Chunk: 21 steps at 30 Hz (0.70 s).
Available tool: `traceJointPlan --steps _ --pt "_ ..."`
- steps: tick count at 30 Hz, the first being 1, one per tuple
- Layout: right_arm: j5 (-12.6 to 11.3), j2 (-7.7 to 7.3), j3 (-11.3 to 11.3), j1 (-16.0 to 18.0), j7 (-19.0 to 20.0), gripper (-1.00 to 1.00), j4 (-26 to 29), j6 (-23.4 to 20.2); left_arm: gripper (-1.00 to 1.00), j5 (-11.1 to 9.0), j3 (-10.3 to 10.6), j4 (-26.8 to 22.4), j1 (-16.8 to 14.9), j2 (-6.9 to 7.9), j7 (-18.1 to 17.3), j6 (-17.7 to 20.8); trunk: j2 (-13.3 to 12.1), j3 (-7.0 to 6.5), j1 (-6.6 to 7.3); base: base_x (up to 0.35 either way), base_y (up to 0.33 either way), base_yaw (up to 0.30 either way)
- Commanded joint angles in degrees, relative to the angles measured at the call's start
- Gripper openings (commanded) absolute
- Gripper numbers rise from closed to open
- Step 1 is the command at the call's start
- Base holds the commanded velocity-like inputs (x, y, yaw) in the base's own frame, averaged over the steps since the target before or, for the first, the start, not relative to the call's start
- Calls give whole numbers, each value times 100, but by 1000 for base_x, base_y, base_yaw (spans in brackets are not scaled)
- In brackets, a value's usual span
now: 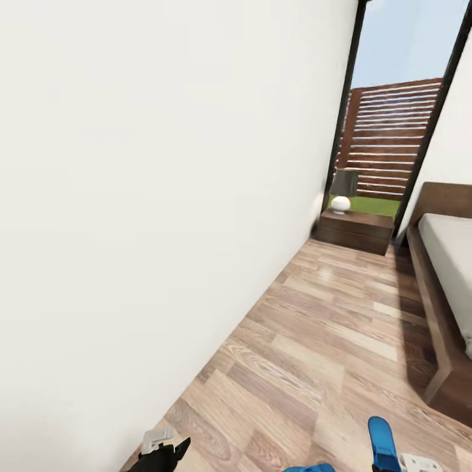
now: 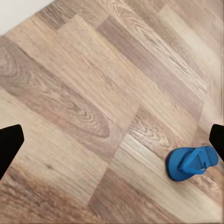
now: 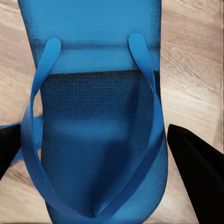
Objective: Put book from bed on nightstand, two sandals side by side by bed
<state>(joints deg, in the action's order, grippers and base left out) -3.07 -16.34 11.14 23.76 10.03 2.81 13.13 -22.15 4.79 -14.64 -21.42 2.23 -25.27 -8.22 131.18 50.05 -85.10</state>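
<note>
Head view crops the left gripper (image 1: 164,446) at the frame's bottom; its jaws stand wide over wood-plank floor (image 1: 328,341), a bright blue flat sandal (image 2: 191,163) beside one fingertip. Right gripper (image 3: 100,154) straddles another blue sandal (image 3: 93,116), grip uncertain.

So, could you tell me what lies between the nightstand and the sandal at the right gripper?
In the head view, only bare wood-plank floor lies between the nightstand and that sandal.

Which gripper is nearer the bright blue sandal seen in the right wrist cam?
Right. The right gripper has its jaws on either side of the bright blue sandal; the left gripper is off near the white wall.
</note>
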Motion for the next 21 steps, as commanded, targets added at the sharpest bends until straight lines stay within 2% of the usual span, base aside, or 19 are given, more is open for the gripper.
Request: traceJointPlan --steps 1,21 --pt "-36 -1 37 6 43 -100 -9 14 100 -44 48 5 -3 6 -4 -30 2 5 1 0 0 -300" --pt "-36 -1 37 6 43 -100 -9 17 100 -44 48 5 -3 2 -4 -30 2 5 1 0 0 -300"
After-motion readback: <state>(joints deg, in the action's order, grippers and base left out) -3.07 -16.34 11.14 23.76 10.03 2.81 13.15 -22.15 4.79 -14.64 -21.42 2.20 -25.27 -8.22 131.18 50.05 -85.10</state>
